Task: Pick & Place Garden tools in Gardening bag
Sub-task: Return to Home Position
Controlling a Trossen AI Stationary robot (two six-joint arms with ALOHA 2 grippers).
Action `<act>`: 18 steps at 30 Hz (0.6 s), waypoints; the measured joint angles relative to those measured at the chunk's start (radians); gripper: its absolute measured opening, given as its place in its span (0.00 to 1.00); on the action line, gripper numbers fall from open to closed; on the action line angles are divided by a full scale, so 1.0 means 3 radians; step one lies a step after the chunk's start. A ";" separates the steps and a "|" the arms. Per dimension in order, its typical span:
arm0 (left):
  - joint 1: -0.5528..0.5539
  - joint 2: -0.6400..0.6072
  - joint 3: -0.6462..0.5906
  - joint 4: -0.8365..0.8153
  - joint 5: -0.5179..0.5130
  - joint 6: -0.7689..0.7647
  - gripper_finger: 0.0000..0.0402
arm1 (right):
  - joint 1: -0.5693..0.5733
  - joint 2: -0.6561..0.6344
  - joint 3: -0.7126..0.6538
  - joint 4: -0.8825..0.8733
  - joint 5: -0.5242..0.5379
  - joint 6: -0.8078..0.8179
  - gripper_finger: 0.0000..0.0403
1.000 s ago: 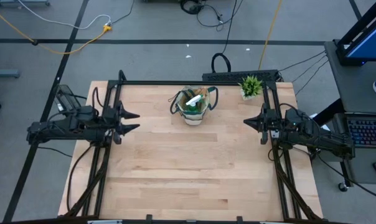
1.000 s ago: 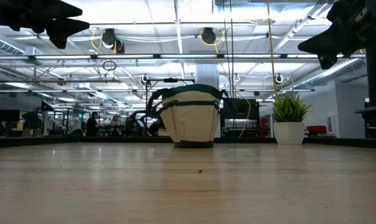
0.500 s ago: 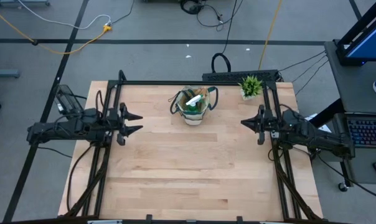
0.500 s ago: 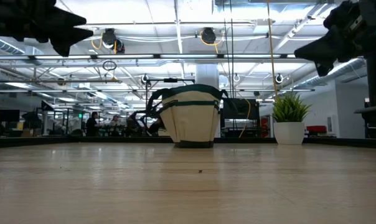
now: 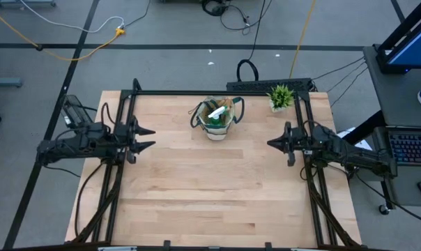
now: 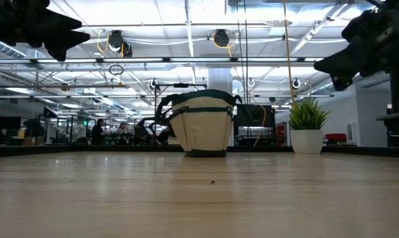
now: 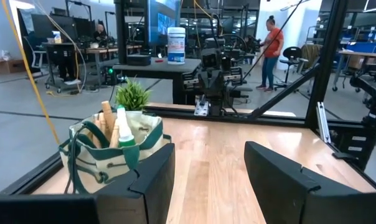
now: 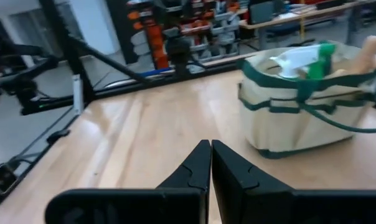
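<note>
The beige gardening bag [image 5: 216, 120] with green trim stands on its base at the table's far middle; it also shows in the low view [image 6: 203, 129]. A green spray bottle with a white nozzle [image 5: 215, 111] and wooden handles [image 7: 106, 116] stick out of its top; the tools' lower parts are hidden inside. My left gripper [image 5: 152, 138] is open and empty, raised over the table's left side, pointing at the middle. My right gripper [image 5: 269, 143] is shut and empty, raised over the right side, pointing left.
A small spiky green plant in a white pot [image 5: 281, 97] stands at the far right corner, beside the right arm's frame. Bare wooden tabletop [image 5: 210, 188] spreads between the arms and toward the near edge. A person [image 7: 272, 43] stands in the room beyond.
My right gripper has moved a little toward the table's left and near edges and has come down somewhat, staying shut. The bag and its contents have not moved.
</note>
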 joint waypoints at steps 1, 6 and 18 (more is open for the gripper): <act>0.0000 -0.0064 0.0000 -0.0058 -0.0001 0.0004 0.50 | 0.0000 0.0000 0.0000 -0.0018 -0.0060 -0.0003 0.02; 0.0000 -0.0251 0.0001 -0.0288 -0.0028 0.0001 0.50 | 0.0000 -0.0006 0.0000 -0.0016 -0.0164 -0.0061 0.02; 0.0000 -0.0247 -0.0268 0.0003 -0.0023 -0.0082 0.50 | 0.0000 -0.0005 0.0000 0.0077 0.0030 -0.0081 0.02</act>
